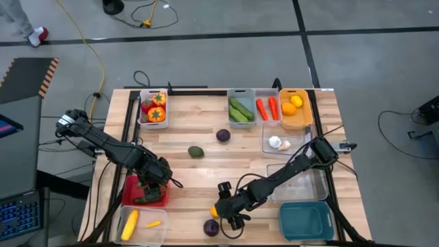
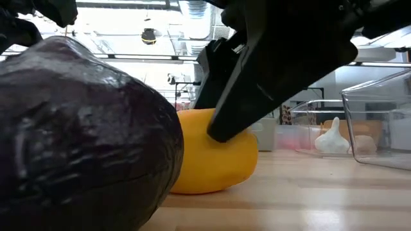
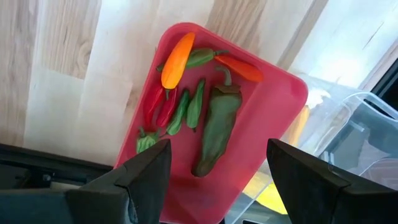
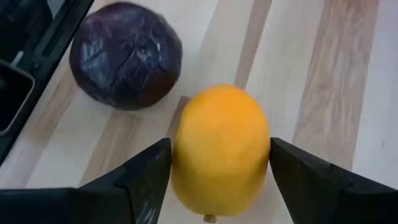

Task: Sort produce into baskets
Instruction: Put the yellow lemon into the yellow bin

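my two arms are dark, nearly black, built of jointed segments with black cables looping off them. my left arm [image 1: 103,143] carries a pale grey fitting near its base. my left gripper [image 3: 217,180] and right gripper [image 4: 219,180] each end in two broad, flat, matte black fingers [image 4: 143,180] with angular edges.

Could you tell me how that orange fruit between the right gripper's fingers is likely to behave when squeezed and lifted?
The orange fruit looks smooth and rounded, so it may slip or roll out sideways. It fills most of the open right gripper, leaving little margin. If nudged, it could bump the purple cabbage beside it.
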Available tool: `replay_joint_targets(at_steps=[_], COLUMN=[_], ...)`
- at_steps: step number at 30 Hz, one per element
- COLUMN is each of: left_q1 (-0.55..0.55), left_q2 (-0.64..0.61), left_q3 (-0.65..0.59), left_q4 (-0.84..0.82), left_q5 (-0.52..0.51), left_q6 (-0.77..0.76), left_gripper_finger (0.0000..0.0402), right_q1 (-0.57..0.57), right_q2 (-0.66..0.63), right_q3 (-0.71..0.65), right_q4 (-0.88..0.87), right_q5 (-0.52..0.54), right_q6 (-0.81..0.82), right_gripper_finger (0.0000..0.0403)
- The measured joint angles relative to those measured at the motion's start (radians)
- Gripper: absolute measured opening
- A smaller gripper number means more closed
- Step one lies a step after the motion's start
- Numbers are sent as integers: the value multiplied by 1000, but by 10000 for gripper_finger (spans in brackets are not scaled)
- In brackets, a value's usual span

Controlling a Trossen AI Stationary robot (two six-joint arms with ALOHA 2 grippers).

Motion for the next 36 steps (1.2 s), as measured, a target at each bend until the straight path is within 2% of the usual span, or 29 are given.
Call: replay_joint_targets(at_steps=[10,22,30,36], left_q1=[0,0,0,0], left_q2=[0,0,0,0], left_q3=[0,0,0,0], left_q4=[1,1,11,38], left_q5=[-22,-21,-21,-21], left_q6=[0,0,0,0], left_gripper_finger=[251,251,251,251], right_q1=[0,0,-38,-115], right_q2=[19,-1,-189,-394], right_q3=[0,0,0,0], right_q4=[-3,-22,-226,-497], right_q5=[-1,-3,27,167], right_q6=[31,37,30,12], right_gripper_finger=[291,247,242,241])
